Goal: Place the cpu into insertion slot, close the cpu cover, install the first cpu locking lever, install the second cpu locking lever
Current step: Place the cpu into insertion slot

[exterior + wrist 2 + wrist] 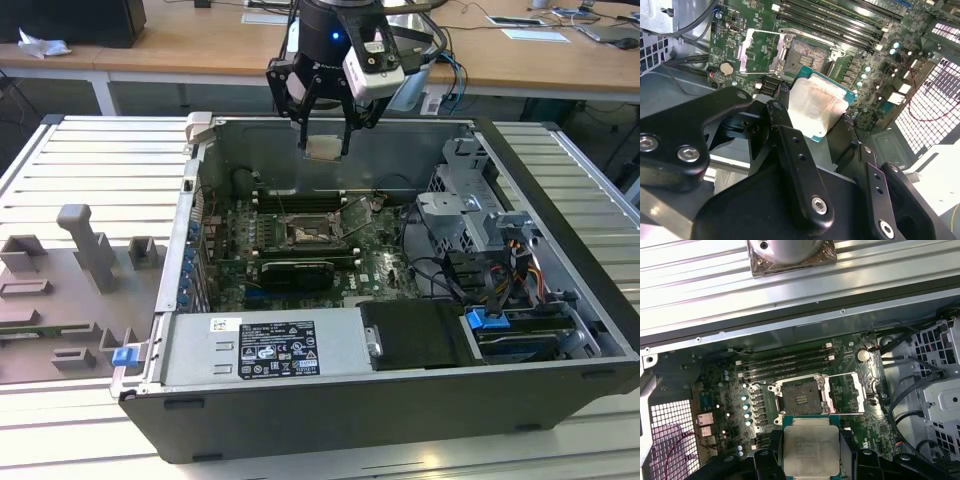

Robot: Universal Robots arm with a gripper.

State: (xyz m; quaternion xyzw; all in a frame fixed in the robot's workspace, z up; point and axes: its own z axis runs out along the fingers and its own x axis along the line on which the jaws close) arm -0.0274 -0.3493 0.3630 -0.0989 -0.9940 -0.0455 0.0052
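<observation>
My gripper (pixel 322 148) hangs above the open computer case, shut on the cpu (pixel 321 148), a flat square chip with a pale metal top. In both wrist views the cpu (pixel 810 447) (pixel 816 107) sits level between the black fingers (pixel 779 117), well above the board. The insertion slot (pixel 800 398) (pixel 808 52) (pixel 305 232) is a dark square socket on the green motherboard, lying bare below the chip and a little off to one side. The cpu cover (pixel 858 393) (pixel 744 56), a silvery frame plate, is swung open beside the slot.
Long black memory slots (pixel 785 365) run beside the socket. A labelled power supply (pixel 270 345) fills the case's front, and a drive cage with cables (pixel 470 215) stands at the exterior view's right. Grey fixtures (pixel 90 250) rest on the table at its left.
</observation>
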